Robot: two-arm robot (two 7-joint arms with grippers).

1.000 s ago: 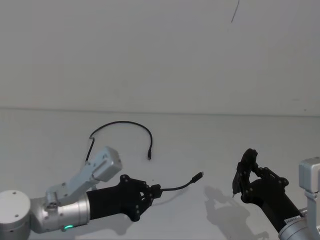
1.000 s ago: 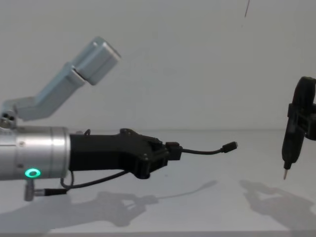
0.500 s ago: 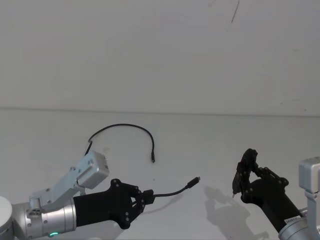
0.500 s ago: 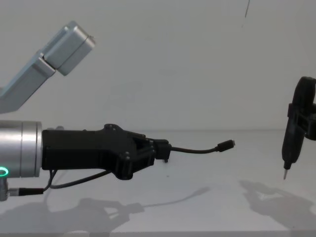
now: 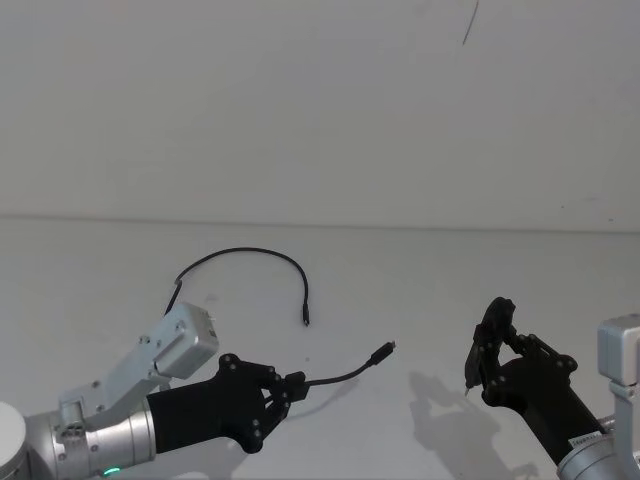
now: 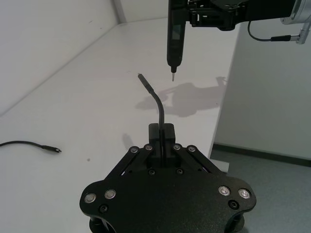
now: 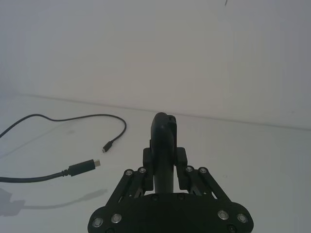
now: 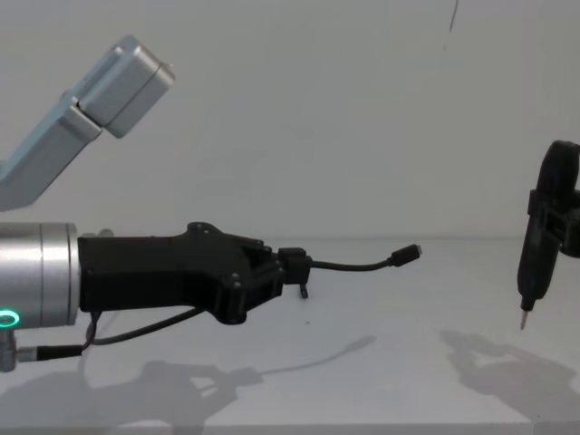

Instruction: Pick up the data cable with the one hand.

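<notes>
Over the front left of the smooth white bench (image 5: 420, 290), the angular black left pincer (image 5: 290, 385) reaches level, clamped on the thin, limp data cable (image 5: 383, 350) behind one raised plug. The rest loops toward the far edge. Front right, the right pincer (image 5: 495, 345) grips a slim pen tool (image 8: 530, 263), tip down.
</notes>
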